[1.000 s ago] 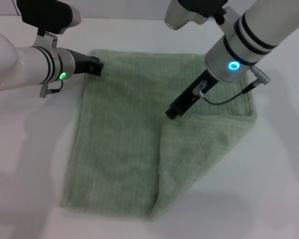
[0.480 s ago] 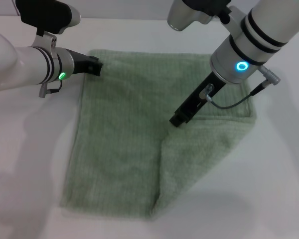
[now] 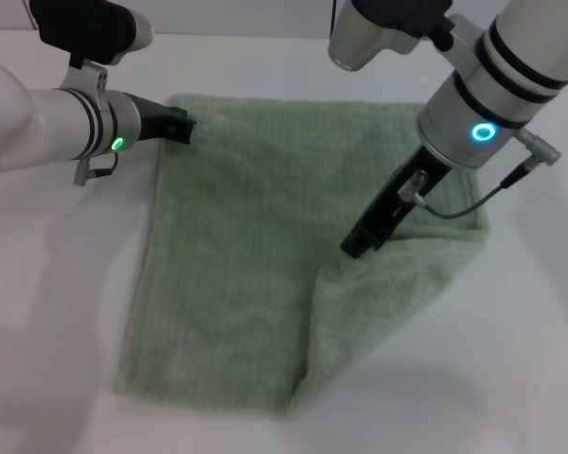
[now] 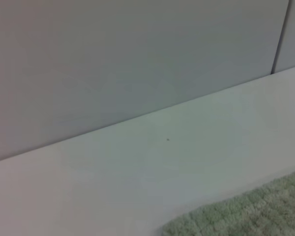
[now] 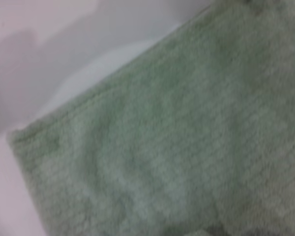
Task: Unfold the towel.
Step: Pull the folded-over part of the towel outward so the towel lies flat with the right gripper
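The towel (image 3: 237,255) lies spread on the white desk (image 3: 57,312), its near right corner folded back over itself into a triangular flap (image 3: 383,293) that points toward 7 o'clock. At about 3 o'clock from the towel's middle, the right gripper (image 3: 357,248) comes down at a slant onto the upper edge of that flap, its dark tip touching the cloth; it seems pinched shut on the towel there, though the tip is too dark to be sure. Farther off, at 10 o'clock, the left gripper (image 3: 182,126) rests at the towel's far left corner, and it is shut.
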`<state>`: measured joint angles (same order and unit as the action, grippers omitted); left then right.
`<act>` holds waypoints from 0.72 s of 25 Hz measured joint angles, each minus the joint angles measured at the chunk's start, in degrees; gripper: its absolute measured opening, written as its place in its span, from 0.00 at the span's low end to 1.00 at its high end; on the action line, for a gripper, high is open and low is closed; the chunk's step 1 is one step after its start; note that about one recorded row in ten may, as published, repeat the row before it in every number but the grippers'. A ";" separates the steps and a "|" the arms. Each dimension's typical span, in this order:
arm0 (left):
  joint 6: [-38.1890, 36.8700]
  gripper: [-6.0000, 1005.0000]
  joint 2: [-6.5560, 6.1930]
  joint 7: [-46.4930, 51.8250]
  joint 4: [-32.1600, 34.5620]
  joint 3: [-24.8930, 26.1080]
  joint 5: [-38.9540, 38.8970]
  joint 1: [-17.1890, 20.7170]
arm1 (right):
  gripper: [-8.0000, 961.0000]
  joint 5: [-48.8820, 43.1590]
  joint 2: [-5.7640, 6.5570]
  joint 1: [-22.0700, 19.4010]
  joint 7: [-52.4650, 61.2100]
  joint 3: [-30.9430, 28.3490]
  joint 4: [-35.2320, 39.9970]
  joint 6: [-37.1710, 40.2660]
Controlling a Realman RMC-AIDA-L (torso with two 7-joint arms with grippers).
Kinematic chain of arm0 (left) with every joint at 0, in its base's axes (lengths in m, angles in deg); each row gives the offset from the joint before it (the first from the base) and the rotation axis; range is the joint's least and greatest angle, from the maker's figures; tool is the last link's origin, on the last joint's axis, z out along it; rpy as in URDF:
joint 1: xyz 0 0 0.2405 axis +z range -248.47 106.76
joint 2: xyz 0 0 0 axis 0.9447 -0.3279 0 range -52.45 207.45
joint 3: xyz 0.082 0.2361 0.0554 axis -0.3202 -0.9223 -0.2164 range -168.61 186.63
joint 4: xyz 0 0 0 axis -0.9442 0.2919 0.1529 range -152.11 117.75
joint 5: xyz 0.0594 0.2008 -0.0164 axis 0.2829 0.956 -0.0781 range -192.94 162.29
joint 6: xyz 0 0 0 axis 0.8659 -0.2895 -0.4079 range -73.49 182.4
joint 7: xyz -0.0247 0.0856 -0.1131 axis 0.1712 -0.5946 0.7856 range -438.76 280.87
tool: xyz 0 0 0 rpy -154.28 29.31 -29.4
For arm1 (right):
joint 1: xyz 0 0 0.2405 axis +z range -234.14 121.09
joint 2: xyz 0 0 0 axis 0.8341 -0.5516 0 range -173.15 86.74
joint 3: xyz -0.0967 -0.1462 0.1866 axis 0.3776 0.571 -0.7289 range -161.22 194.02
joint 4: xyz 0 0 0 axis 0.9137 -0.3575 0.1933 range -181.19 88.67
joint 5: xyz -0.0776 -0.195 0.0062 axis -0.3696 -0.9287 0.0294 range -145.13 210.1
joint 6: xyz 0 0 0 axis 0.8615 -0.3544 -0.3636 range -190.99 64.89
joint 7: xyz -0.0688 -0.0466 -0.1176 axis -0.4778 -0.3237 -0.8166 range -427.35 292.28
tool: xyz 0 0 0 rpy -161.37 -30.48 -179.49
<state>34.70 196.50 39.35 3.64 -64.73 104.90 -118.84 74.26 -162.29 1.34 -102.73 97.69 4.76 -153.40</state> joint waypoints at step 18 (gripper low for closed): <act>0.04 0.01 0.00 0.00 0.00 0.00 0.00 0.07 | 0.03 -1.69 0.00 -1.41 1.65 2.62 6.47 -9.93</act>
<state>34.74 196.50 39.35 3.65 -64.73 104.90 -118.77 72.57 -162.30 -0.07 -101.08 100.31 11.24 -163.32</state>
